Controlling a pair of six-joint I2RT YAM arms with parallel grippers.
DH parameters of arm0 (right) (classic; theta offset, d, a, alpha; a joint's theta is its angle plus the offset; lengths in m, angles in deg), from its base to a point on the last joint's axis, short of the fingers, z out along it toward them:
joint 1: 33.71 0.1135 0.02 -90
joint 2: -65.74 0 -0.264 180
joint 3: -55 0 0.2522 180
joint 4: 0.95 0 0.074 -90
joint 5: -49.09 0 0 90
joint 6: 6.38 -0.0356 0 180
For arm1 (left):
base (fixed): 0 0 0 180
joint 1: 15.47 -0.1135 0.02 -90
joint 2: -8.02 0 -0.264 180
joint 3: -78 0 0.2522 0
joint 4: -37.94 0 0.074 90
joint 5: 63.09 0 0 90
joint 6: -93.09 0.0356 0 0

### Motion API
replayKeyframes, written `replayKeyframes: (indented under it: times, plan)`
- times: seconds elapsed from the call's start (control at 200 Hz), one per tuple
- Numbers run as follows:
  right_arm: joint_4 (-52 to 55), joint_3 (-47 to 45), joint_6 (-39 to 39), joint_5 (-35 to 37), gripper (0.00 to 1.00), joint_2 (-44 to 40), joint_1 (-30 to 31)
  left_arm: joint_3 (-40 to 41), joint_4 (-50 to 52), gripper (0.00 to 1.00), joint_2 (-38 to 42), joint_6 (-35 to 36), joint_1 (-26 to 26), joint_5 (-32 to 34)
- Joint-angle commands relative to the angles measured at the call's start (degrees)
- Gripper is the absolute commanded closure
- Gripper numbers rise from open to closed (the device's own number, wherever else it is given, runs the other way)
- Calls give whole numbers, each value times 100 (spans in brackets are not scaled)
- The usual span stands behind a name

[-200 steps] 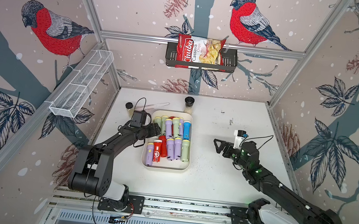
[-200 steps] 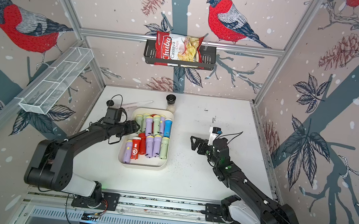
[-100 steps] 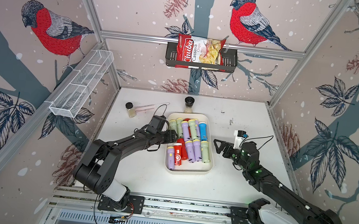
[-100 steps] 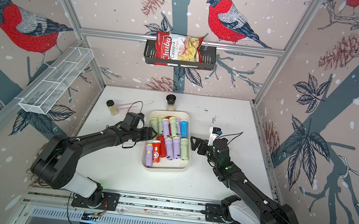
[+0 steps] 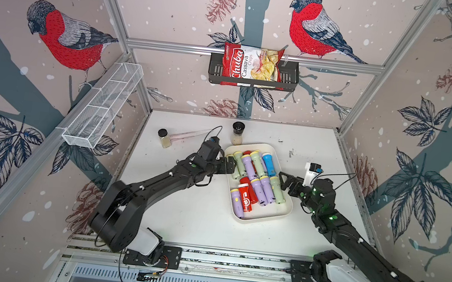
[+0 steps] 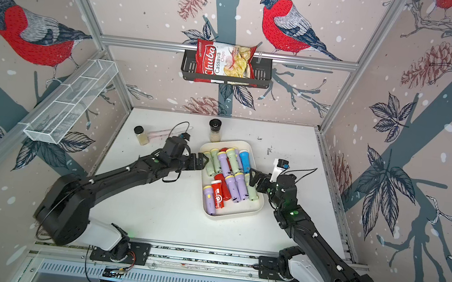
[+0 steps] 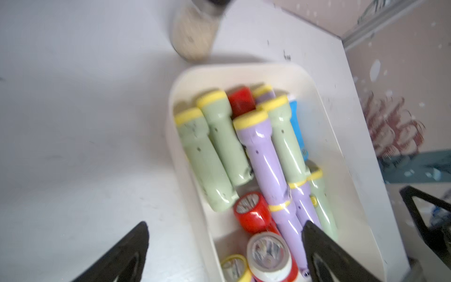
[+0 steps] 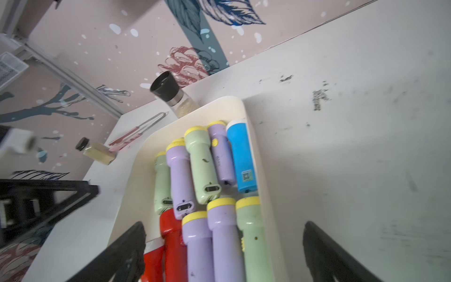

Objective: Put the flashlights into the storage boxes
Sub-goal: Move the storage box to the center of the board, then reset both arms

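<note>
While the flashlights (image 5: 249, 166) lie heaped in the cream tray (image 5: 265, 212) on the counter (image 5: 195, 211), the left pincer (image 5: 230, 165) and right pincer (image 5: 283, 181) flank it, both spread wide, holding nothing

A robotics lab cell: aluminium framing (image 5: 172, 46) holds bird-print wall panels (image 5: 162, 8) around a white worktop (image 5: 195, 217), with left arm (image 5: 155, 182) and right arm (image 5: 353, 239) bolted to a rail (image 5: 233, 261).

From my left wrist, the jar (image 7: 192, 36) is smeared and cut off at its cap, and my left claw (image 7: 225, 224) shows only two finger stubs. From my right wrist, the lower flashlights (image 8: 222, 244) run off the edge. In both top views my right claw (image 5: 283, 181) hides part of the tray (image 5: 261, 215) rim.
</note>
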Motion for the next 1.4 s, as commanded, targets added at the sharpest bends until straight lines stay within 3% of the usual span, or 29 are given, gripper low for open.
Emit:
replayKeyframes:
  times: [0.0,0.23,0.38,0.475,0.55,0.64,0.68,0.785,0.845,0.871,0.896,0.931,0.956,1.026,1.126,1.236,1.331,1.396]
  plan:
    - [82,104,549,265,0,49,-486,443,-310,4,628,342,-152,1992]
    - [-568,-9,961,561,0,290,-1898,2649,-2963,4,2110,1865,-495,4177]
    - [-1505,-468,1416,881,0,343,-2136,3718,-4490,4,2317,2855,-621,4553]
    - [-2765,-1084,1809,870,0,418,-2140,4474,-6126,4,2041,3246,-803,4306]
    - [-4093,-1635,2205,523,0,674,-2144,4685,-6667,4,1649,3066,-1177,3719]
    - [-5073,-1830,2313,313,0,1308,-2182,4593,-7259,4,856,2771,-1734,3135]
    - [-5180,-1720,2314,209,0,1567,-2186,4498,-7534,4,598,3068,-1812,2766]
    - [-5814,-1516,2363,-77,0,2447,-2228,4072,-7447,3,43,3655,-1806,2857]
    - [-6587,-1444,2401,-211,0,3324,-2241,4122,-8094,4,-678,3254,-2288,2202]
    - [-7092,-1450,2393,-406,0,3623,-2241,4136,-8954,3,-1150,3323,-2520,1955]
    - [-6741,-1392,2481,-463,0,3509,-2243,4129,-9050,4,-1269,3275,-2557,2060]
    - [-5700,-1197,2575,-405,0,3133,-2223,3818,-7500,4,-787,2962,-2607,2006]
    - [-5806,-1197,2582,-381,0,3132,-2196,3618,-6860,3,-593,2776,-2708,1927]
    - [-6611,-1341,2548,-503,0,3485,-2192,4001,-8558,4,-1134,3116,-2728,1856]
    - [-5667,-1085,2564,-436,0,3219,-2221,3689,-7164,2,-674,2836,-2727,1974]
    - [-6000,-1181,2551,-462,0,3315,-2221,3962,-8378,2,-1067,3165,-2692,1854]
    - [-5910,-1141,2551,-428,0,3286,-2212,3777,-7723,2,-896,3086,-2670,1923]
    - [-5733,-1109,2551,-421,0,3241,-2214,3888,-8048,2,-970,3100,-2650,1925]
